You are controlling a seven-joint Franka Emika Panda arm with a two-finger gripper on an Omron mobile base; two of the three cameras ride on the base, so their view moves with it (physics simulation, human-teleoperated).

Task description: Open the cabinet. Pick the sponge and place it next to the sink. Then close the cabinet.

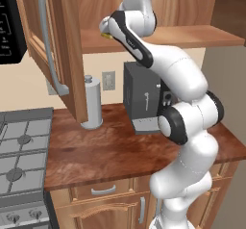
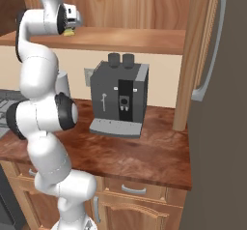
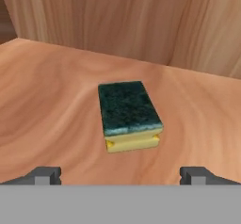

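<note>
Hand spread before sponge, cabinet open

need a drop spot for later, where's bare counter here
Bare counter in front, between the stove and the coffee machine; more bare wood right of the machine, by the open cabinet door. Crowded at the back, around the paper towel roll.

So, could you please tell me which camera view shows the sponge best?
The hand view: the sponge lies whole on the cabinet shelf, dark green top and yellow body plain. The left and right base views give just a yellow sliver of it beside the arm.
</note>
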